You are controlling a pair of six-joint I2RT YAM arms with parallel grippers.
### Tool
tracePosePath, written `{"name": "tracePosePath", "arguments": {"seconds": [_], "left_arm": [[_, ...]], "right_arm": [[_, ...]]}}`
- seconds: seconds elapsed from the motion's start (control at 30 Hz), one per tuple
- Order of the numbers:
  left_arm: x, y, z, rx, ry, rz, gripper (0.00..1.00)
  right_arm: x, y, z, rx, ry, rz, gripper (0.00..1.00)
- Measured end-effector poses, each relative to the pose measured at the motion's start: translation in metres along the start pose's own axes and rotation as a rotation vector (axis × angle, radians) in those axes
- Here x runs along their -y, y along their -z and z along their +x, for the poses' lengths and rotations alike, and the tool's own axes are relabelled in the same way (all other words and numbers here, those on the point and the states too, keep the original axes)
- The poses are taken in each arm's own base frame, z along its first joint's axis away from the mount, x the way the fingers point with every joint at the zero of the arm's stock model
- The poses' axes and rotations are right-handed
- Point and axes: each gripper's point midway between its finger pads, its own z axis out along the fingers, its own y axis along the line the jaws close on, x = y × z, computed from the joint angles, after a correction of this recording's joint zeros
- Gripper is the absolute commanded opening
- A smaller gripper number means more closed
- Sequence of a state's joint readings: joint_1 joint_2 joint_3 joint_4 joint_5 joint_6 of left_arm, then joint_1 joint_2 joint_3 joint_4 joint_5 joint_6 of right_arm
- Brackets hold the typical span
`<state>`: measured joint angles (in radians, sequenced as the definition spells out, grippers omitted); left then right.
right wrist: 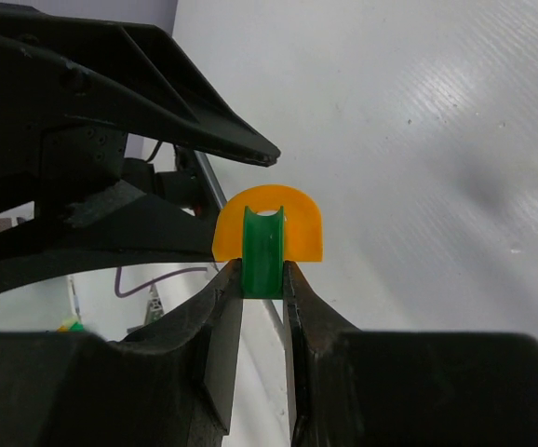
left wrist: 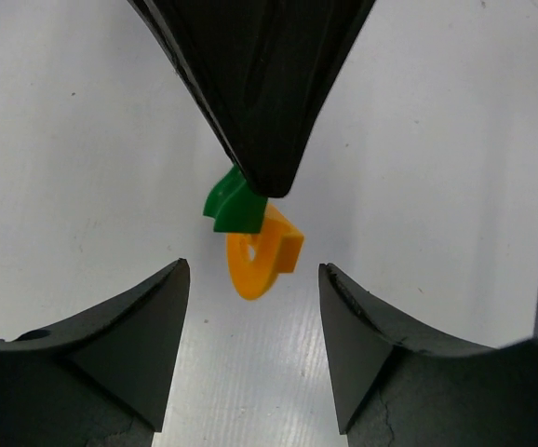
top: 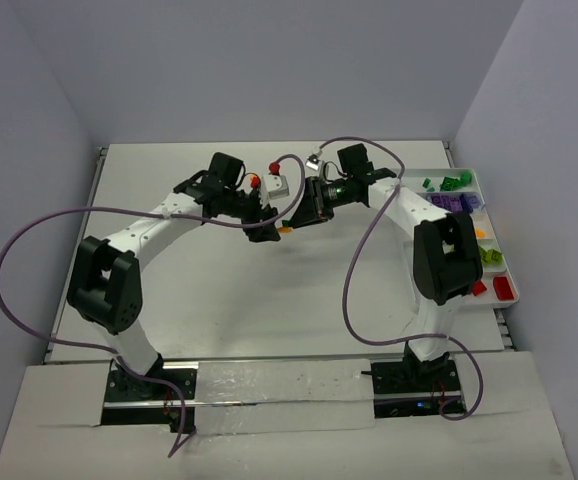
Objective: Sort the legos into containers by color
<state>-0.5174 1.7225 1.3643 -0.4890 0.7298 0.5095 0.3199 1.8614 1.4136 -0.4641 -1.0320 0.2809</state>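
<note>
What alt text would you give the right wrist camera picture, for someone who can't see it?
Close up, the right end effector pinches a small green lego, and an orange half-round lego sits against the green one's far side. The left end effector shows as dark fingers at the upper left, over a white table.

Left gripper (top: 265, 234) tip-to-tip with right gripper (top: 292, 224)
</note>
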Motion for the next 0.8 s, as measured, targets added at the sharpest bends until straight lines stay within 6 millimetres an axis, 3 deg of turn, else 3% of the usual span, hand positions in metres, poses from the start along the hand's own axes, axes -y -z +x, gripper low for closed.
{"name": "tracePosePath", "arguments": {"seconds": [0.23, 0.4, 0.63, 0.8], "left_arm": [[-0.009, -0.007, -0.001, -0.014, -0.025, -0.053, 0.53], [-0.004, -0.011, -0.001, -0.022, -0.032, -0.047, 0.38], [0.002, -0.015, -0.003, -0.027, -0.049, -0.033, 0.28], [0.004, -0.017, 0.002, -0.041, -0.047, -0.023, 0.08]], "right_arm": [[0.004, -0.003, 0.002, -0.012, -0.033, -0.006, 0.0], [0.007, -0.004, 0.001, -0.011, -0.047, -0.006, 0.0], [0.008, -0.004, 0.001, -0.014, -0.065, -0.012, 0.0], [0.012, -0.007, 0.003, -0.024, -0.087, -0.015, 0.0]]}}
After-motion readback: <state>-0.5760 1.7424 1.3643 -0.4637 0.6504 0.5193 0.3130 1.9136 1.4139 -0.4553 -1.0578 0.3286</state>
